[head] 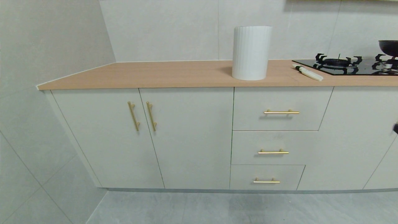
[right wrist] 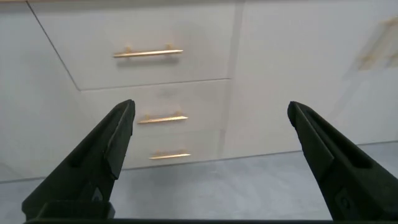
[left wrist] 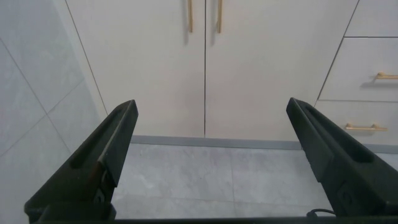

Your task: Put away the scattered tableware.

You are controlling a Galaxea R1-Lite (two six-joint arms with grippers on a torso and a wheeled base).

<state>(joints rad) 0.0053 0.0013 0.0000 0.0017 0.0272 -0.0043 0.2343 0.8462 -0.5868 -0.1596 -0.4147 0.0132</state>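
A long white utensil lies flat on the wooden tabletop, with a dark band near its far end; what kind of utensil it is I cannot tell. It points from about 10 o'clock to 4 o'clock, and its far end rests just beside the back left corner of the black hob. At 9 o'clock of the utensil, near it but apart, a ribbed white holder stands upright on the tabletop. A dark pan sits on the hob's burner at 3 o'clock, at the picture's edge.

Below the tabletop, pale double doors with two upright gold handles stand at 9 o'clock of a stack of three drawers, each with a level gold handle. All of them are closed.

The left tool hangs low before the double doors and over the grey tiled floor. Its two dark fingers are spread wide, with nothing between them. The right tool hangs before the drawers, its fingers likewise spread wide and holding nothing. Both tools are well below the tabletop and well apart from the utensil and the holder.
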